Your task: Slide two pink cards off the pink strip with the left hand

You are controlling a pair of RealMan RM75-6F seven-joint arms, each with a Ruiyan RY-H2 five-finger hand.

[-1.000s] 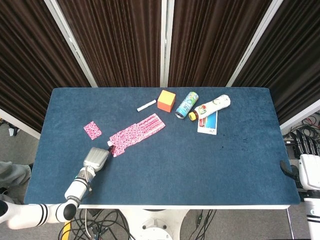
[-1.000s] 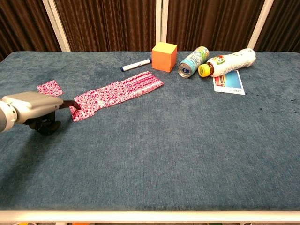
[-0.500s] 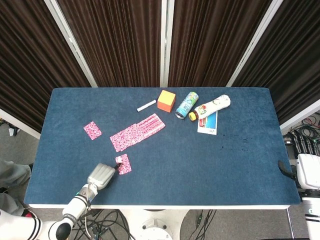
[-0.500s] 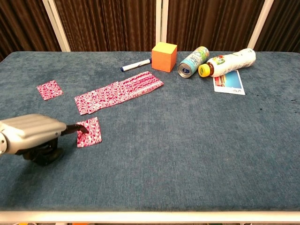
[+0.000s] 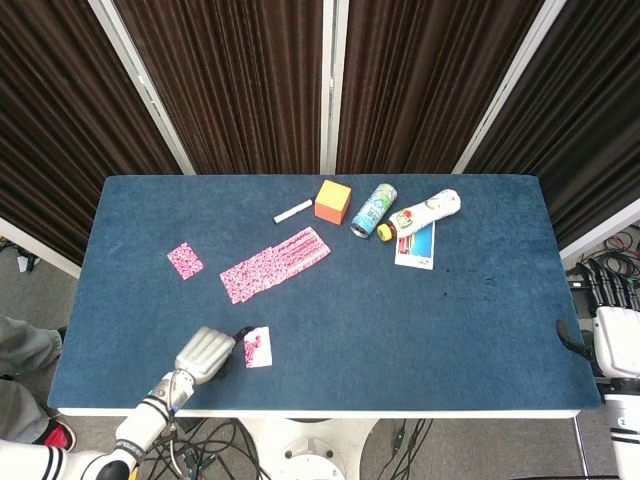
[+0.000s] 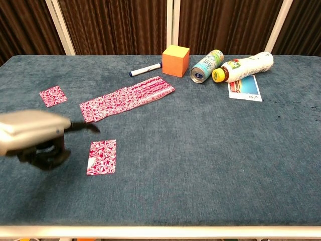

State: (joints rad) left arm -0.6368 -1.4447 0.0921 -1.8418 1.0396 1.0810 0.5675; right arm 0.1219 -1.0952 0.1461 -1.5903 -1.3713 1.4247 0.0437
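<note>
The pink strip (image 5: pixel 275 264) of overlapped cards lies slanted in the left-centre of the head view, running from lower left up to the right on the blue table (image 5: pixel 420 330). One pink card (image 5: pixel 185 260) sits alone well to the strip's left. A second pink card (image 5: pixel 257 347) lies apart from the strip, lower in the frame, near the table's front edge; in the chest view this card (image 6: pixel 102 156) rests flat below the strip's (image 6: pixel 128 98) lower end.

Your left hand (image 5: pixel 203 355) is just beside that second card, at the lower left of the head view, its silver back turned up and the forearm leading down off the table's front edge. In the chest view the hand (image 6: pixel 32 133) looks blurred at the left edge, with one dark finger extended to the right above the card; you cannot tell whether it touches the card. It holds nothing; how far the remaining fingers are spread you cannot tell.

Your right hand (image 5: pixel 574 338) shows its white back and dark fingers at the right edge of the head view, off the table, open with the thumb held apart.

Toward the top of the table lie a white marker (image 5: pixel 293 211), an orange cube (image 5: pixel 333 201), a can (image 5: pixel 373 209) on its side, a bottle (image 5: pixel 420 214) with a yellow cap, and a picture card (image 5: pixel 416 246) just below the bottle.
</note>
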